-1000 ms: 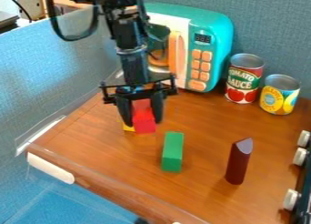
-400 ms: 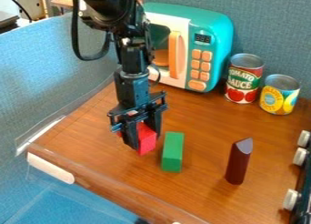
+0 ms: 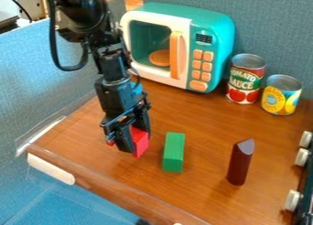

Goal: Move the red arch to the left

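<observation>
— See the pincer?
— Yes, left of centre, tilted, hanging from the black arm. Pinching the red arch between two fingers.
— And the arch, on the tabletop or just over it?
— Hard to tell. Low at the left part, showing red on both sides of the near finger.
— Anything beside it?
— To the right, across a narrow gap, a green block. Farther right, a dark red half-round block, upright.
— And behind?
— A teal toy microwave with an orange disc inside. To its right, a red-labelled can and a yellow can.
— At the right edge?
— White knobs on something black
</observation>
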`<state>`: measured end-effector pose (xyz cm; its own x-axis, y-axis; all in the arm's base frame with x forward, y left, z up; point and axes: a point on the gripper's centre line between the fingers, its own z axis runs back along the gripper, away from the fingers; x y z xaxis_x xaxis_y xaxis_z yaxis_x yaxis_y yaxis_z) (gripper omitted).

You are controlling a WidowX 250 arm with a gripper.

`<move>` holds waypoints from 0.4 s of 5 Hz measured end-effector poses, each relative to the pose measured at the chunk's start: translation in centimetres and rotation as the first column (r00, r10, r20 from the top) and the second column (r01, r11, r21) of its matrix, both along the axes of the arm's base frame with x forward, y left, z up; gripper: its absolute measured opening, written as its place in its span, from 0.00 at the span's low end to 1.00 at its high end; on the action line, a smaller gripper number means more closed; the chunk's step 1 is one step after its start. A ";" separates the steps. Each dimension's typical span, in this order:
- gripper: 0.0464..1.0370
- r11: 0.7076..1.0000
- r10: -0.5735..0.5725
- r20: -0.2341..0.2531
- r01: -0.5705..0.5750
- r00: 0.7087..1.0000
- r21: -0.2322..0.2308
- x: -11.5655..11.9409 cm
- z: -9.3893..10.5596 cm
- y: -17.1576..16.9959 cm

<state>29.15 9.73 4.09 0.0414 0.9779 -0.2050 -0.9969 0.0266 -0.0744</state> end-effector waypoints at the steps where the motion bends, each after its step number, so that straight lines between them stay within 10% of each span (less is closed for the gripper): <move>1: 0.57 1.000 -0.009 0.053 0.008 0.999 0.015 0.0 -0.4 1.1; 2: 0.57 0.998 -0.059 0.052 0.058 0.997 0.020 -0.1 -1.6 1.1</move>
